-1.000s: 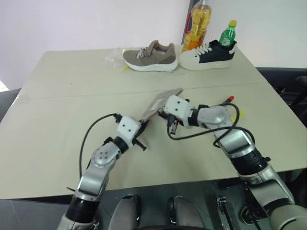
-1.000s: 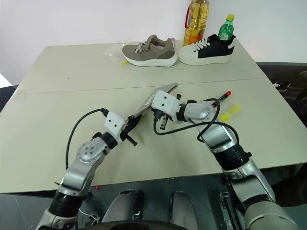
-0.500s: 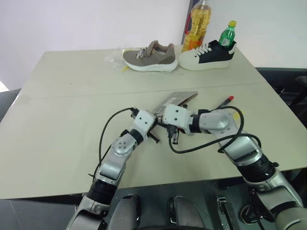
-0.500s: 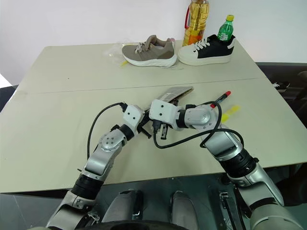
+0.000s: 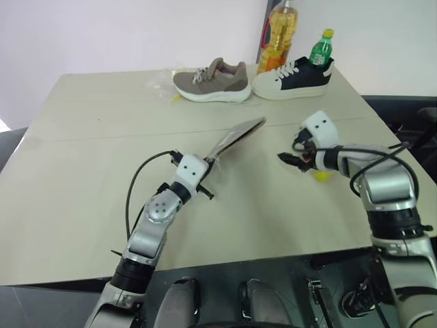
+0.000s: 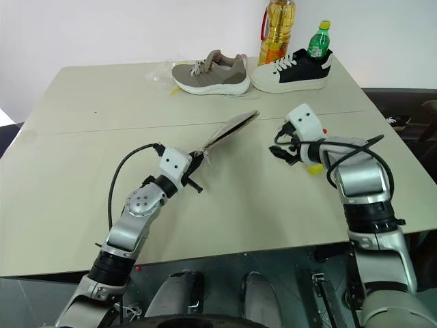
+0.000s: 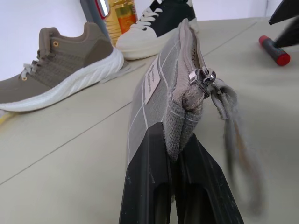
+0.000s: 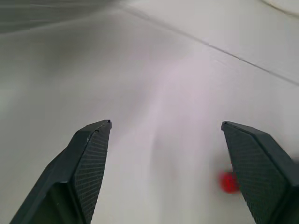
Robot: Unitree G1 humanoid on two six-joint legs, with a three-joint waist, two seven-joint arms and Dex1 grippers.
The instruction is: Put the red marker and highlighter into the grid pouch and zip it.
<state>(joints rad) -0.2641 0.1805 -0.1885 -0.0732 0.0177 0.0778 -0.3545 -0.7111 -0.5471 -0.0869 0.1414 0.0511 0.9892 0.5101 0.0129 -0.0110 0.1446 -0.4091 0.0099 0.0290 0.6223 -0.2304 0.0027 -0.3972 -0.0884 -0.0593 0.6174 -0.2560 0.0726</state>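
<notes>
Grey fabric in my left grip: my left gripper (image 7: 180,154) was pinched tight on one end of the flat grey pouch with the white grid pattern (image 5: 235,137), the two black fingers (image 7: 149,186) pressed together on the cloth beside the zipper.
Why held so: I judged the pouch was kept lifted and slanted, its far end raised off the beige table (image 5: 89,171), so that its zippered edge faced my other arm and a pen could be slid in.
Zipper: the metal pull (image 7: 204,78) sat near my fingers with its grey cord hanging loose; whether the mouth was open I could not tell.
Left arm pose: forearm stretched forward and a little toward the middle, the gripper about level.
Right gripper: my right gripper (image 8: 166,128) stood spread wide and empty, fingers well apart, pointing down at the tabletop.
Red marker: the slim black pen with a red end (image 7: 274,50) lay on the table, its red tip near my right fingers, not yet grasped.
Highlighter: the stubby bright-yellow pen (image 5: 321,175) lay on the table just beside the right gripper, also outside the pouch.
Right arm pose: elbow bent, wrist tipped downward over the two pens, well apart from the pouch.
Step in hand: likely picking up a first pen.
</notes>
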